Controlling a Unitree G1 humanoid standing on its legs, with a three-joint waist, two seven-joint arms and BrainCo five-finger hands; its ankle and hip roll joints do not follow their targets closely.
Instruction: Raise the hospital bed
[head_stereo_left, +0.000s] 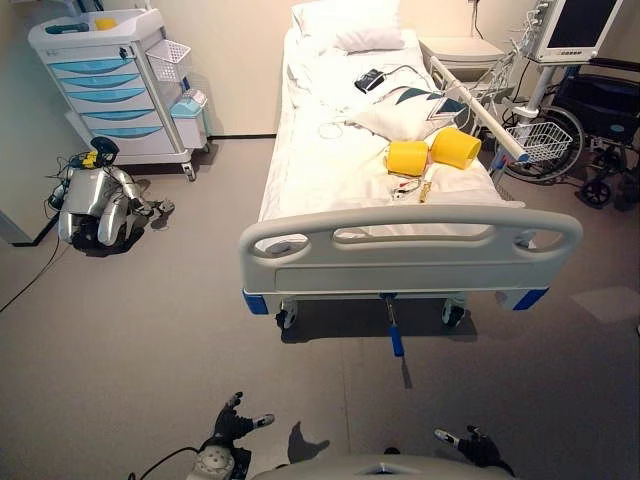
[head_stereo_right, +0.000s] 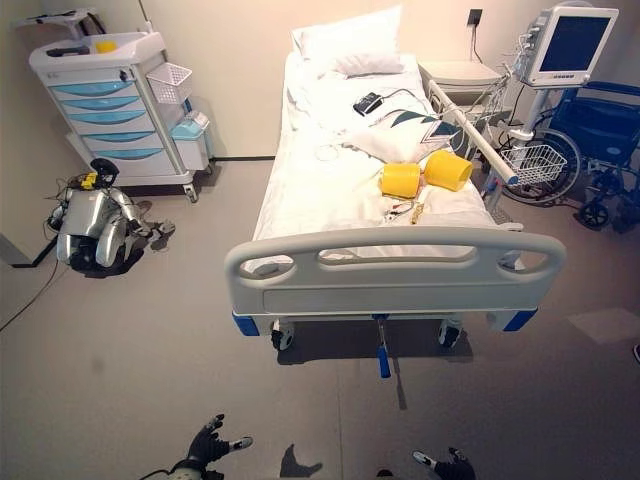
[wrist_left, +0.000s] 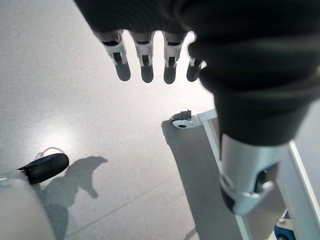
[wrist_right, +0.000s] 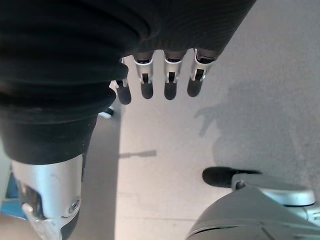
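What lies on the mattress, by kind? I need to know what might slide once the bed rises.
Yellow cylindrical rolls: 2
White pillows at the head: 2
White cushion with dark triangles: 1
Small black device with a white cord: 1
Total: 6

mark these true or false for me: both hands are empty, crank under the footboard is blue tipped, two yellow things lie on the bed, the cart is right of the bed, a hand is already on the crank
1. Both hands are empty. True: the left robot hand and right robot hand hang open over the floor.
2. The crank under the footboard has a blue tip. True.
3. Two yellow cylinders lie on the bed. True.
4. The drawer cart stands to the right of the bed. False: it stands to the left, by the wall.
5. A hand is already on the crank. False: both hands are apart from it.
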